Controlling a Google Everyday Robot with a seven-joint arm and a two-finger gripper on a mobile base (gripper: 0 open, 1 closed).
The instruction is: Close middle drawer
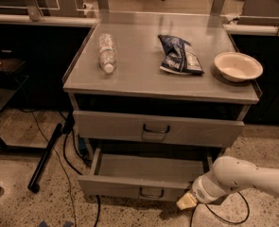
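Observation:
The middle drawer (129, 186) is pulled out low on the grey cabinet. Its bare grey tray (151, 167) shows, and its low front carries a small dark wire handle (152, 193). My gripper (186, 201) is at the end of the white arm (243, 176), which comes in from the lower right. Its pale tip sits just in front of the drawer front, near the drawer's right end. Whether it touches the front I cannot tell.
Above is a taller-fronted grey drawer (157, 128), slightly out. On the cabinet top (139, 74) lie a plastic bottle (107, 52), a blue chip bag (179, 55) and a white bowl (238, 66). A black pole (44, 157) and cables lie on the floor at left.

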